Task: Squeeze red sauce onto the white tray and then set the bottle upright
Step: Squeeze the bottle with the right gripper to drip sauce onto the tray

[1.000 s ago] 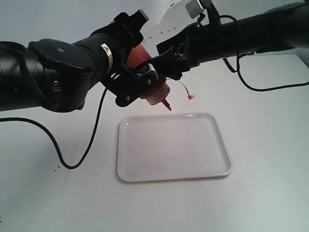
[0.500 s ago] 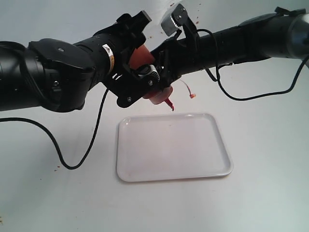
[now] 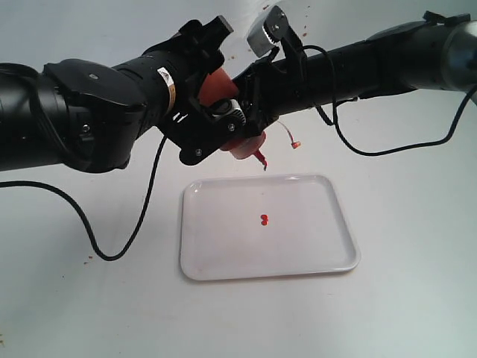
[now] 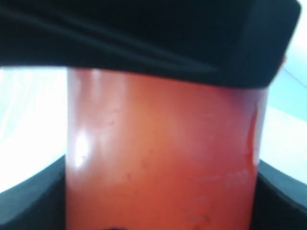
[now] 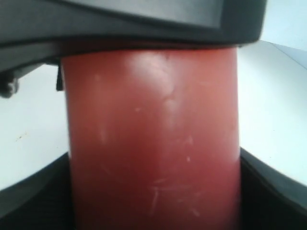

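**Operator:** Report the position of the bottle.

**Technician:** The bottle is held in the air above the far edge of the white tray. It is tilted, with the nozzle pointing down toward the tray. A small cap hangs on a thin strap beside the nozzle.

**Operator:** State of the left gripper.

**Technician:** The left gripper is clamped on the body of the bottle. In the left wrist view the red bottle fills the space between the black fingers, with contact on both sides.

**Operator:** State of the right gripper.

**Technician:** The right gripper reaches in from the right and is also clenched around the bottle, just beside the left one. In the right wrist view the bottle sits tight between the fingers.

**Operator:** Location of the red sauce.

**Technician:** One small glossy blob of red sauce lies near the middle of the tray, below the nozzle and apart from it. The rest of the tray surface is white.

**Operator:** Other items.

**Technician:** The tray lies flat on the pale table. A black cable loops across the table to the left of the tray, not touching it.
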Available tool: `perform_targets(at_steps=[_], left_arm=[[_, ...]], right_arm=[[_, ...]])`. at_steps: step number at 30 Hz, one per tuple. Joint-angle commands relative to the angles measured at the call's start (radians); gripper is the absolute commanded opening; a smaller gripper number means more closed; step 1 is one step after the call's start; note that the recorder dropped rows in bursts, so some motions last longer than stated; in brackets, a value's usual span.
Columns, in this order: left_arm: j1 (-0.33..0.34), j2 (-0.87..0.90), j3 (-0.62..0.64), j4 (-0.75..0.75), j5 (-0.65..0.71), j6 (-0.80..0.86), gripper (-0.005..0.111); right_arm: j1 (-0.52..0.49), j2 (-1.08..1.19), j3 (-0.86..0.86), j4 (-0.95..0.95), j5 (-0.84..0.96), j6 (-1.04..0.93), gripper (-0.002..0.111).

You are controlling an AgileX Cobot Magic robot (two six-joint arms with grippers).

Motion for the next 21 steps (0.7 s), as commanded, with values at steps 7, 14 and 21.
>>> perform_targets(at_steps=[7,14,21], left_arm=[[-0.005,-0.009,-0.012,0.011,0.008,-0.009,0.0],[-0.005,-0.009,-0.012,0.011,0.008,-0.009,0.0],[-0.005,-0.009,-0.012,0.011,0.014,-0.01,0.0]], right_arm=[[-0.002,-0.001,-0.006,0.05,-0.036,-0.006,0.072],[0.001,-0.001,-0.006,0.057,-0.029,-0.006,0.105],[0.001,-0.001,-0.006,0.057,-0.014,-0.006,0.105]])
